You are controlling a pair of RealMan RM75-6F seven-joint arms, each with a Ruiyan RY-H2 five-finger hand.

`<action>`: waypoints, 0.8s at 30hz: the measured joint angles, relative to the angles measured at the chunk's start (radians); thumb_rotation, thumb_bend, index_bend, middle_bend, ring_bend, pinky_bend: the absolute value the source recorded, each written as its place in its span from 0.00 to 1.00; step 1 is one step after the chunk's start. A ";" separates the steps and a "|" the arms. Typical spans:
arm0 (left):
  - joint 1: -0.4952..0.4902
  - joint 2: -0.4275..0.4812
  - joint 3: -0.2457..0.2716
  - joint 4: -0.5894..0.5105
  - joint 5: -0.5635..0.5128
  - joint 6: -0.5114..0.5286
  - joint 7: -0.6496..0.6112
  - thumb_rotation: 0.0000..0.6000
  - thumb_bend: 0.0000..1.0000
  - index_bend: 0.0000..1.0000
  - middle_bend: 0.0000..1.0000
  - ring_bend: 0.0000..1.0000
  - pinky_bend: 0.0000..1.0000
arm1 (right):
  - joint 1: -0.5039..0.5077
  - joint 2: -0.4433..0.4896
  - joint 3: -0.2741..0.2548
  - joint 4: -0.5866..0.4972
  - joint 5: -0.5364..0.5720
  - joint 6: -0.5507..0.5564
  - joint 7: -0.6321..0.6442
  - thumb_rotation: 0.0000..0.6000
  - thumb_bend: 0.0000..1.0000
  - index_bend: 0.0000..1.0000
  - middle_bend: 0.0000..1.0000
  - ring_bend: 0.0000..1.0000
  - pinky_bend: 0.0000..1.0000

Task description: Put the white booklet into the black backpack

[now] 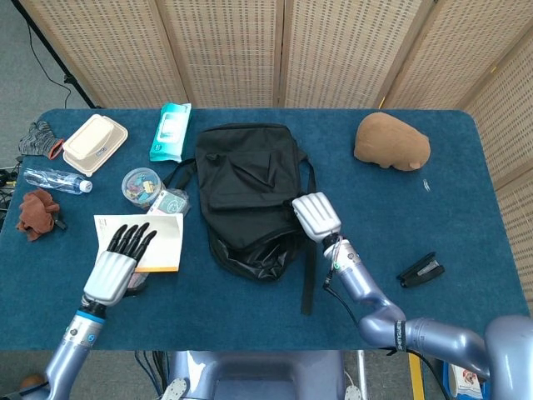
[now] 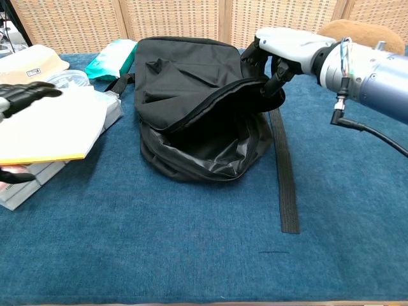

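Near the table's middle: black backpack (image 1: 248, 193) lies flat, mouth turned toward my front edge.
Right hand (image 1: 315, 216): I grip the backpack's upper rim at its right side and hold it lifted; chest view shows my dark fingers (image 2: 271, 71) curled over that edge, head view only the white back of the hand.
Mouth of the bag: chest view looks straight into the dark opening; from the head view it reads as a thin glossy crescent.
Left hand (image 1: 117, 262): fingers straight and spread, flat above the near edge of the white booklet; it has hold of nothing. Whether it touches the cover, I cannot tell.
White booklet (image 1: 139, 242): left of the backpack, near the table's left front, lying on another flat white item (image 1: 127, 283) that pokes out beneath it; a yellow strip runs along its near edge.
Chest view on my left hand: cut off at the frame's left edge, only dark fingertips (image 2: 25, 92) over the booklet.
Strap (image 2: 284, 172): runs from the bag toward the front edge, flat on the blue cloth.
Both views: brown plush (image 1: 391, 142) toward the back right corner; head view only: small black object (image 1: 420, 269) near the right front, water bottle (image 1: 54, 179) and rust-coloured glove (image 1: 37, 212) at the left edge.
Back left: beige lidded box (image 1: 94, 143), teal wipes pack (image 1: 170, 131), clear round tub (image 1: 140, 185).
Writing: wipes pack carries print, too small to read.
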 measured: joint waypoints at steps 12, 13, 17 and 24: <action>-0.057 -0.109 -0.037 0.061 -0.067 -0.041 0.101 1.00 0.06 0.03 0.00 0.00 0.16 | 0.012 0.014 -0.005 -0.020 0.018 0.000 -0.021 1.00 0.55 0.61 0.57 0.44 0.51; -0.060 -0.116 -0.037 0.073 -0.066 -0.038 0.103 1.00 0.07 0.05 0.00 0.01 0.20 | 0.013 0.015 -0.006 -0.022 0.018 0.000 -0.022 1.00 0.55 0.61 0.57 0.44 0.51; -0.065 -0.142 -0.035 0.129 -0.050 -0.015 0.106 1.00 0.13 0.18 0.06 0.12 0.33 | 0.014 0.018 -0.009 -0.028 0.019 0.003 -0.023 1.00 0.55 0.61 0.57 0.44 0.51; -0.071 -0.184 -0.023 0.246 0.001 0.047 0.052 1.00 0.31 0.51 0.37 0.34 0.53 | 0.014 0.025 -0.014 -0.031 0.022 0.004 -0.019 1.00 0.55 0.61 0.57 0.44 0.51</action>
